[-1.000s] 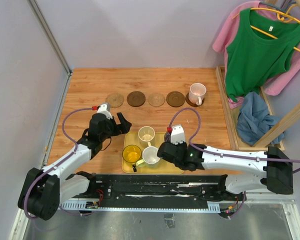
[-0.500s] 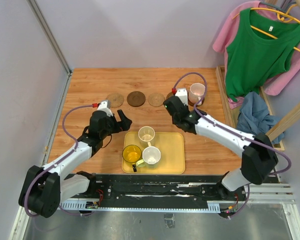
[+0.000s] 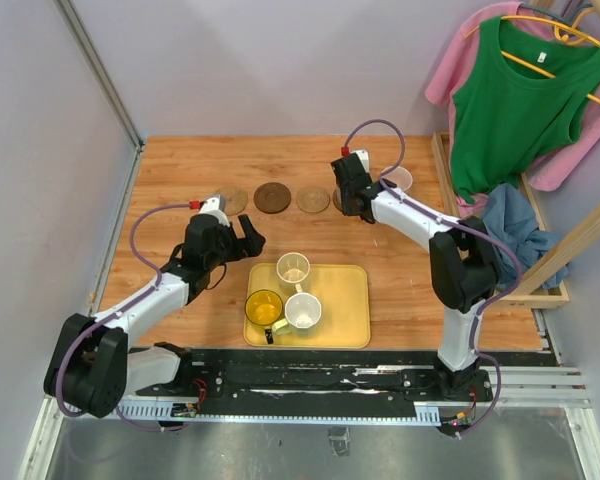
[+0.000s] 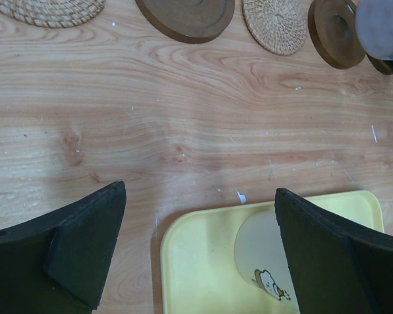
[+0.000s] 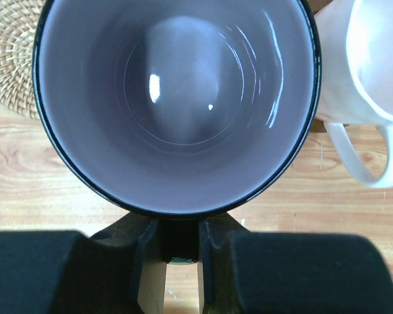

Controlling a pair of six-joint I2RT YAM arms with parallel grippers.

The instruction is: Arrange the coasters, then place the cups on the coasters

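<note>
Overhead rear view of whole table (image 3: 180, 165); both wrist views downward, close, sharing the coaster row (image 4: 275, 26).

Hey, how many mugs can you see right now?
5. Three stand on the yellow tray: see-through yellow mug, pale cream-green mug, cream-white mug. The pale pink mug sits at the right end of the coaster row. The right gripper holds the grey-purple mug beside it.

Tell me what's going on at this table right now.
The right gripper holds the grey-purple mug by its handle over the row of coasters, right beside the pink mug at the row's end. The left gripper hangs open and empty near the yellow tray, where three more mugs stand.
</note>
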